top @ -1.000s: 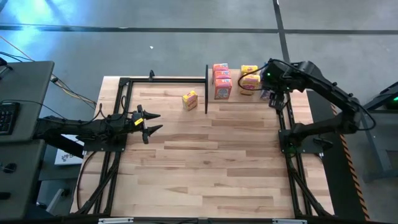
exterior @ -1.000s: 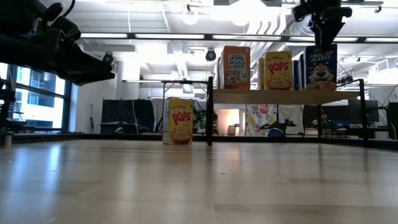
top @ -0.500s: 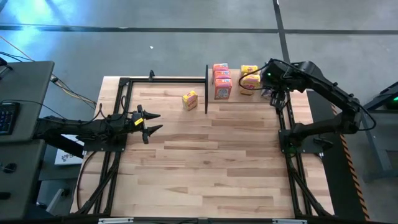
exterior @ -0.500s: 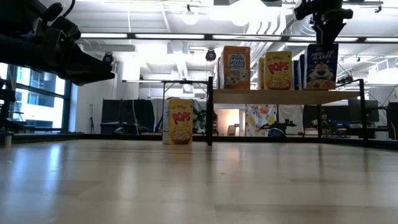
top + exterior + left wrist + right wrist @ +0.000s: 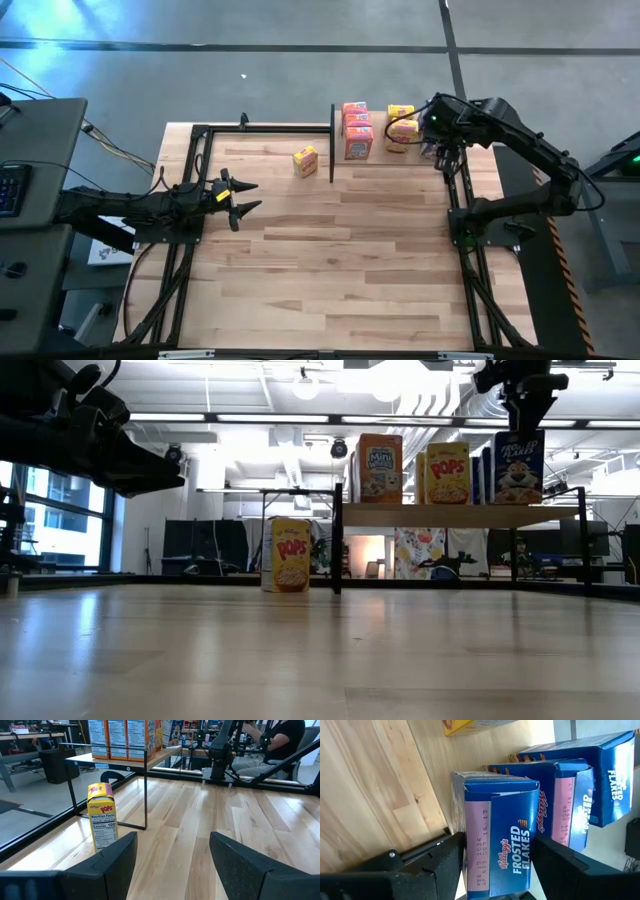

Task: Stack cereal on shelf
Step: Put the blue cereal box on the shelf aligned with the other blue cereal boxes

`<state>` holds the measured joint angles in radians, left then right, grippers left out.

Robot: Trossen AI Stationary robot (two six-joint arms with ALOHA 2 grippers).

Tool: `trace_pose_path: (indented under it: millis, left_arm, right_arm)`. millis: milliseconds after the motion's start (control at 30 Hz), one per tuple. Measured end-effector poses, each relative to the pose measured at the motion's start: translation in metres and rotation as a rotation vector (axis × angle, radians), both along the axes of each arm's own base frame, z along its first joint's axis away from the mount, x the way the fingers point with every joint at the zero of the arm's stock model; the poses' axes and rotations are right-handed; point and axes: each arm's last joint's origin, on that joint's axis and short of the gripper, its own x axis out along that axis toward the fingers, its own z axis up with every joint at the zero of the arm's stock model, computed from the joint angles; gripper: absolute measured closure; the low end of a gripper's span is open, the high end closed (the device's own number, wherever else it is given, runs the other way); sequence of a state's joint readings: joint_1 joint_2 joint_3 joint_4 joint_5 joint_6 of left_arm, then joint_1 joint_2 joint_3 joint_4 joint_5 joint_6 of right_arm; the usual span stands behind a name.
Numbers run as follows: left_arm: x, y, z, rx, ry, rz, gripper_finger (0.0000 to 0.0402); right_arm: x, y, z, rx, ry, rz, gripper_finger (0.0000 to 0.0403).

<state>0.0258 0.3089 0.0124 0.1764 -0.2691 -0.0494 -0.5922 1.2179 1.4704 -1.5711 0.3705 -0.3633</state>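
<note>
Above the small light-wood shelf (image 5: pixel 460 515), the right gripper (image 5: pixel 492 865) jaws clasp a blue printed cereal box (image 5: pixel 502 837) from overhead, likely to seat it beside two matching blue boxes (image 5: pixel 580 785). Left gripper (image 5: pixel 245 197) waits low, jaws apart, facing one yellow box (image 5: pixel 102 822) on the table (image 5: pixel 330 260).

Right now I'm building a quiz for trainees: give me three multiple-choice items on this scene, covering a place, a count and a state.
1. Where is the lone yellow Pops cereal box? A on the wooden tabletop B on the shelf C in the left hand
2. How many blue Frosted Flakes boxes appear in the right wrist view? A one B three C five
3. The left hand is: A open, empty B gripping a box C hidden

A: it stands on the planks beside the light-wood shelf.
B: three side by side, nearest.
A: fingers apart, nothing between.
</note>
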Motion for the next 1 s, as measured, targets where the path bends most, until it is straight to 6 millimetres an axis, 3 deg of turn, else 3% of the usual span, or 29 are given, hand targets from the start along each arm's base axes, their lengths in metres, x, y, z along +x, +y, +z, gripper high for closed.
trace_pose_path:
  millis: [733, 1000]
  left_arm:
    - [0.0, 0.0, 0.0, 0.0, 0.0, 0.0, 0.0163]
    - [0.0, 0.0, 0.0, 0.0, 0.0, 0.0, 0.0163]
  right_arm:
    - [0.009, -0.0056, -0.0061, 0.011, 0.006, -0.067, 0.0189]
    - [0.0086, -0.0062, -0.0058, -0.013, 0.021, -0.073, 0.0151]
